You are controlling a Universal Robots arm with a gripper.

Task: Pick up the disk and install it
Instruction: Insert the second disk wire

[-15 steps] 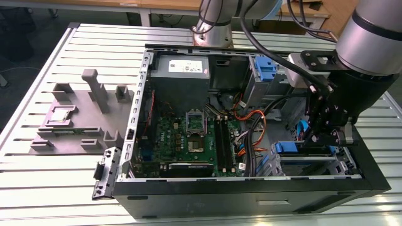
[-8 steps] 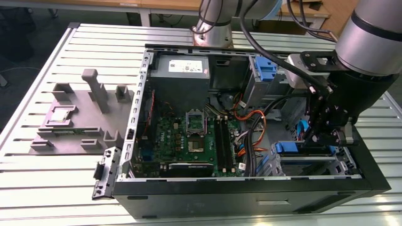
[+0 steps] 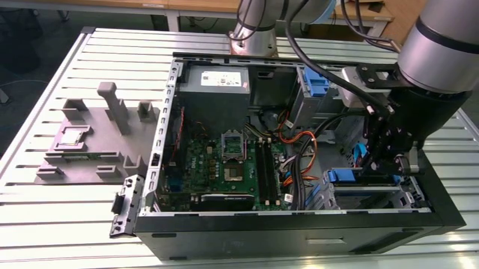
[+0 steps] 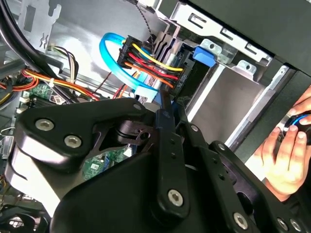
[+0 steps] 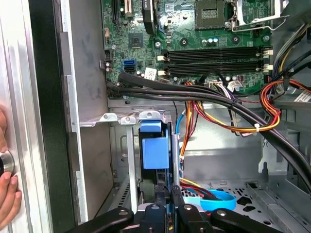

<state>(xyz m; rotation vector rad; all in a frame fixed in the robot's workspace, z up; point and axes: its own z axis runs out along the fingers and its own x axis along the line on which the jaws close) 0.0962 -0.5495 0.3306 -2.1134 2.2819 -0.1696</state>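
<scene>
I have the gripper (image 3: 389, 162) down inside the open computer case (image 3: 299, 224), near the drive bay corner at the exterior view's right, and its black fingers are pinched narrowly on the thin edge of the disk (image 5: 154, 153) — in the first wrist view the blue-railed drive stands on edge directly ahead of the fingertips, set into the metal drive cage (image 5: 127, 145). In the second wrist view the gripper (image 4: 167, 109) closes on the same blue edge, with the power connector and its bundle of yellow, red and orange wires (image 4: 153, 63) just beyond the tips and a looped blue data cable (image 4: 109, 53) beside it. The green motherboard (image 5: 194, 43) lies farther out past the disk in the first wrist view, and thick black cables (image 5: 194, 94) cross between it and the cage. Off to one side of the gripper, outside the case wall, a person's hand (image 4: 286, 150) rests on a round knob-like object; I see fingers of a hand (image 5: 7, 194) at the slatted table edge in the first wrist view too. In the exterior view the case sits on a slatted metal table (image 3: 67, 218), and a grey parts fixture (image 3: 97, 134) lies well apart from the gripper, on the far side of the case — toward the exterior view's left.
</scene>
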